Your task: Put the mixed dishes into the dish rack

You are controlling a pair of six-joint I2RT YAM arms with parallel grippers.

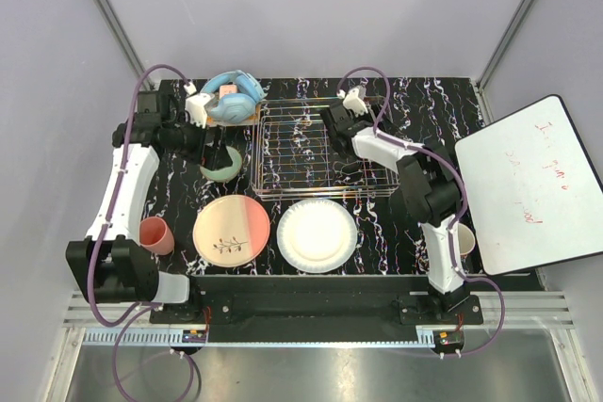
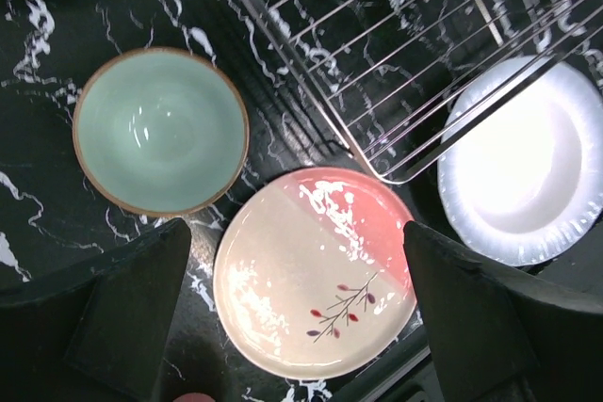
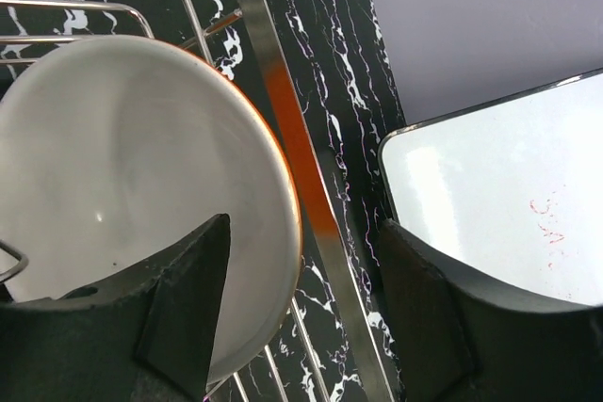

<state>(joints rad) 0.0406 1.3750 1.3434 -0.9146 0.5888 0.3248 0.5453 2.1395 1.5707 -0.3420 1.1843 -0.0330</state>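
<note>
Hard-to-see stuff first: from above, the orange-red bowl is basically hiding under the right tool, so only the right wrist camera is giving a proper look. Even there it's getting cut off at the left and bottom edges. It's showing a white inside and a thin orange rim, and it's sitting inside the dish rack, toward the far side and just beside one of the rails. The right tool's fingers are standing apart, one over the bowl's inside and the other outside the rim with a gap showing, so it's not clamping anything. The left tool is spreading wide with nothing in it, hanging over the counter. The pale green bowl is getting half covered by the left arm in the top view. There's also a small pale thing I'm reading as the small white bowl, mostly tucked behind the right arm near the white board, so I can't really tell. Counting it up, I'm seeing two plates lying flat on the counter just in front of the rack, the pink-and-cream plate with leaf sprig and the plain white plate. Then there's one green bowl, one pink cup at the near left, one orange-red bowl, one silver wire rack and one pair of blue headphones at the back.
</note>
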